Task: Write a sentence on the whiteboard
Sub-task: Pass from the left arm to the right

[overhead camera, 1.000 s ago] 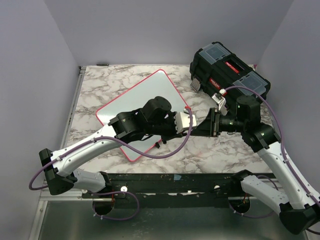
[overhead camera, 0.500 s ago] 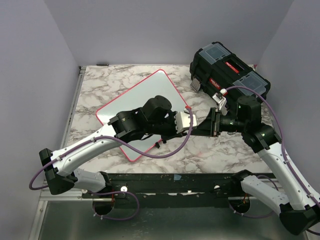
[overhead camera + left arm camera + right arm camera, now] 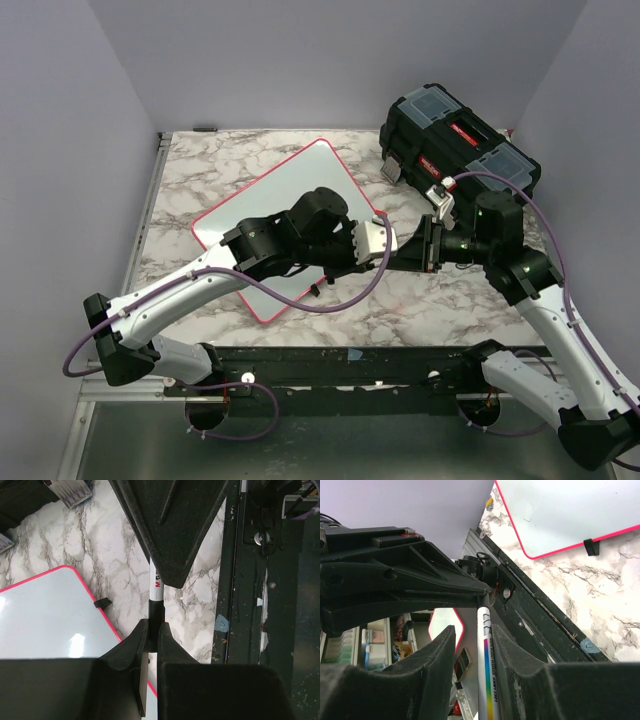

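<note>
Your left claw is shut tight on the black end of a marker. This end looks like the cap, but I cannot be sure.

Your right claw comes at it from 3 o'clock, nose to nose with the left one. Its two fingers sit on both sides of the marker's white body. A little gap shows on one side, so I cannot tell if it pinches yet.

I think the step is to pull the cap off, or to pass the marker over. To do it well, close your right claw all the way on the white body first. Make sure it grips before you move. Then pull the two claws apart in a straight line along the marker. Do not twist or bend, or the marker may slip out and drop. Grip hard with the left claw while you pull.

The whiteboard lies flat on the marble table, at about 10 o'clock from the two claws, partly under your left arm. No words show on it, so the writing is not yet begun. A black toolbox sits at 1 o'clock, so stay away from it when you swing the marker to the board.
</note>
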You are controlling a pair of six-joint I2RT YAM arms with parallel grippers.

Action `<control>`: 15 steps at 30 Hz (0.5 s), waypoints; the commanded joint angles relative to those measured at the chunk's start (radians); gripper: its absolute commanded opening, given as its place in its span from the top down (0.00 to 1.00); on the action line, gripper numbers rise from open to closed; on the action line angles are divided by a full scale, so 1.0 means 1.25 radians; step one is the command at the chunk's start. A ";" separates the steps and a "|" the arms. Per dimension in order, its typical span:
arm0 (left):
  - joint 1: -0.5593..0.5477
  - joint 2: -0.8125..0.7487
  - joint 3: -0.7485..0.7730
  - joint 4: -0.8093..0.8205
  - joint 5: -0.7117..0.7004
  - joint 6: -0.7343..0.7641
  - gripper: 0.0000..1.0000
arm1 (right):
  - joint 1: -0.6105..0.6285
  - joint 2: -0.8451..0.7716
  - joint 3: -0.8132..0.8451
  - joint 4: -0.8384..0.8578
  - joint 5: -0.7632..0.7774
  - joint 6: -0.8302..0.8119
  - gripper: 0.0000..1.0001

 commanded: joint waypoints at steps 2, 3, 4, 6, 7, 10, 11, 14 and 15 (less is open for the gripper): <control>-0.006 0.013 0.034 0.055 0.052 0.016 1.00 | 0.005 0.003 -0.006 0.013 -0.017 0.003 0.65; -0.006 0.013 0.034 0.055 0.052 0.016 1.00 | 0.004 0.002 -0.007 0.014 -0.016 0.004 0.66; -0.006 0.013 0.033 0.055 0.051 0.017 1.00 | 0.005 0.002 -0.009 0.014 -0.016 0.003 0.67; -0.006 0.013 0.033 0.055 0.050 0.020 1.00 | 0.004 0.002 -0.012 0.015 -0.015 0.001 0.69; -0.006 0.014 0.033 0.055 0.049 0.022 1.00 | 0.005 0.001 -0.013 0.015 -0.014 0.001 0.71; -0.006 0.014 0.033 0.052 0.045 0.025 1.00 | 0.005 0.001 -0.018 0.015 -0.012 -0.002 0.77; -0.006 0.015 0.033 0.052 0.045 0.027 1.00 | 0.005 0.001 -0.020 0.015 -0.013 -0.002 0.80; -0.006 0.014 0.032 0.052 0.043 0.030 1.00 | 0.005 0.000 -0.023 0.015 -0.012 -0.005 0.85; -0.006 0.015 0.032 0.053 0.042 0.032 1.00 | 0.005 -0.001 -0.023 0.015 -0.013 -0.005 0.85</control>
